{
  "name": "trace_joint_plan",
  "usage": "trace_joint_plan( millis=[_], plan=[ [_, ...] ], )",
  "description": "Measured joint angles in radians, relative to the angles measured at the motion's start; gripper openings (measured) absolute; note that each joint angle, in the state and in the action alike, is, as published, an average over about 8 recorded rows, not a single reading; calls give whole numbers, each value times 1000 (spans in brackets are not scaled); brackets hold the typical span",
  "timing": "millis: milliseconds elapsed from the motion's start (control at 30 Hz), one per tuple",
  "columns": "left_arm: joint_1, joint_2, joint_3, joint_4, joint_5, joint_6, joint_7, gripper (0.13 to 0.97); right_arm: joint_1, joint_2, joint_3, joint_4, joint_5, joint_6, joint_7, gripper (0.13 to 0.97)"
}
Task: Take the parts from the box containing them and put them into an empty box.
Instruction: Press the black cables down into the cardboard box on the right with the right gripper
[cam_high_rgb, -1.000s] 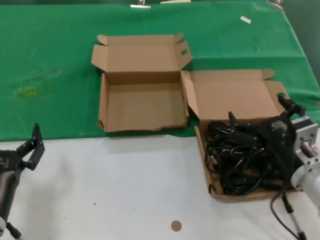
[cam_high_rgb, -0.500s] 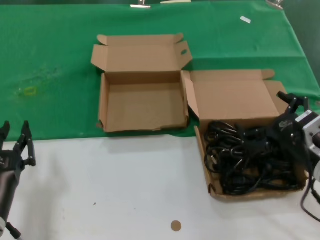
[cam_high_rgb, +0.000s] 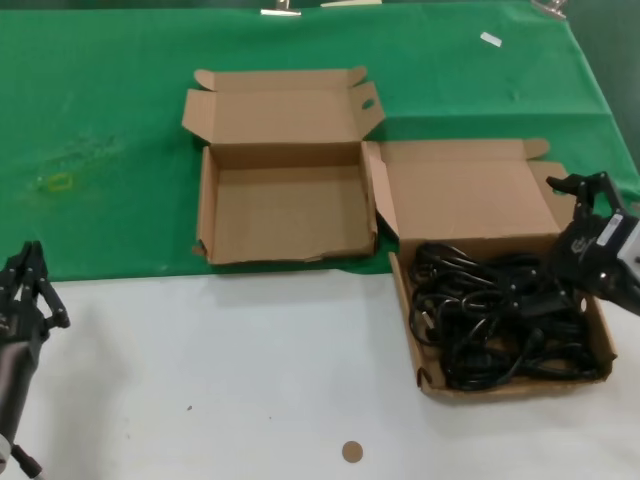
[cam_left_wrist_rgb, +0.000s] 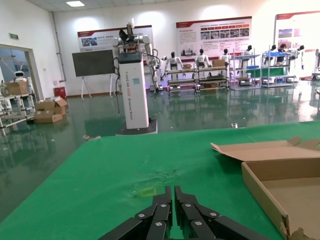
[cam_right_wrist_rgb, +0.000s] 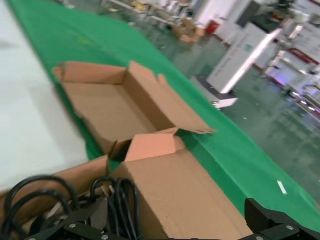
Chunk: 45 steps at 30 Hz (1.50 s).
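Two shallow brown cardboard boxes, lids open, side by side. Empty box on green cloth, frayed front rim. Full box to its right, on white surface, holding tangled black parts.

the left gripper pokes in low, its black fingers pressed together over the green cloth. a faint yellowish mark sits on the cloth just past the tips. off to one side lies the empty box, brown cardboard, its lid flap laid open. beyond the table there's a glossy hall floor, a tall white column with a robot on top, a dark board and shelving.
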Motion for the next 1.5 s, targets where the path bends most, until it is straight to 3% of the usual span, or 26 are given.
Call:
trace_joint_plan(
  millis=[367,933,1267,1500],
  plan=[
    [0,0,0,0,0,0,0,144,46,50,98,-29,-195,-293,90,966],
    [0,0,0,0,0,0,-1,144,24,-5,266,-79,-302,-671,34,966],
    [0,0,0,0,0,0,0,144,71,-81,289,-135,-410,-792,19,958],
    [0,0,0,0,0,0,0,144,101,-132,286,-169,-507,-824,21,897]
  ],
)
